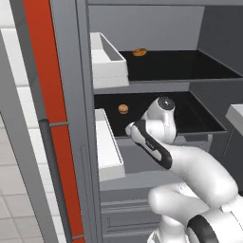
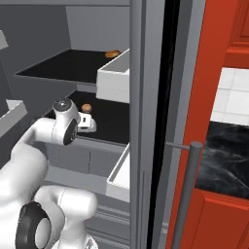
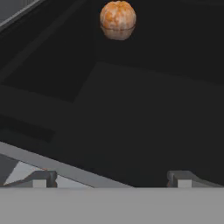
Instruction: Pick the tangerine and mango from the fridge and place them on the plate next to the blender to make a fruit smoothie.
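The fridge (image 1: pixel 71 95) stands open with its black shelves (image 1: pixel 199 118) showing. On the lower shelf sits the tangerine (image 1: pixel 123 108) (image 2: pixel 86 107) (image 3: pixel 117 19), a small round orange fruit. My gripper (image 2: pixel 91 124) (image 3: pixel 111 179) is at that shelf's front edge, a short way before the fruit. It is open, with its fingertips (image 3: pixel 40 178) wide apart and nothing between them. The mango is on the upper shelf; the plate and the blender are out of view.
The mango, flatter, oval and orange, lies on the upper shelf. White door bins (image 1: pixel 109 64) (image 2: pixel 114 73) jut out beside the shelves. Grey drawers (image 1: pixel 123 213) sit below. The long bar handle (image 2: pixel 187 194) and red cabinets (image 2: pixel 219 97) are alongside.
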Available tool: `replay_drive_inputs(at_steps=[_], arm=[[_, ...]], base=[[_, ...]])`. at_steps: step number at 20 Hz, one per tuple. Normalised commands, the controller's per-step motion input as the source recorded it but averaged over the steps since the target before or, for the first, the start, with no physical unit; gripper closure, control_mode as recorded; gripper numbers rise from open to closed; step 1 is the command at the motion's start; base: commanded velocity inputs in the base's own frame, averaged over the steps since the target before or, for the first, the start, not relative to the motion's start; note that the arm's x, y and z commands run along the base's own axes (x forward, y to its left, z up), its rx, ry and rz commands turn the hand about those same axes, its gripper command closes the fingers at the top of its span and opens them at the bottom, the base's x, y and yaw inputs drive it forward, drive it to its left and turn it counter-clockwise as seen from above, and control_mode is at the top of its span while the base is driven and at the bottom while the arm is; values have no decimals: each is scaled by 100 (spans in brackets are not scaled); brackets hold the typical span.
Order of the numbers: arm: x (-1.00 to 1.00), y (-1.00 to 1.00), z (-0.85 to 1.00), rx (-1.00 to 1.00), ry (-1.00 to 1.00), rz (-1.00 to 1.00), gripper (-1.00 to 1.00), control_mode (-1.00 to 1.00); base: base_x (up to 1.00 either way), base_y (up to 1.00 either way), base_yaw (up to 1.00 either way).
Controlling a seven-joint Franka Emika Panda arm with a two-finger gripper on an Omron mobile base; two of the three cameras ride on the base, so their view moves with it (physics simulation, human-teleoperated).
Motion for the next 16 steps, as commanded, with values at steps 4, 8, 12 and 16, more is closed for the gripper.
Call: replay_drive_inputs(at_steps=[4,8,12,16], arm=[[81,32,19,0,5,-5,-100,-100],[68,32,4,0,5,-5,-100,-100],[53,36,0,0,0,-8,-100,-100],[43,5,0,0,0,-2,-100,-100]], base=[[0,0,0],[0,0,0],[0,0,0],[0,0,0]])
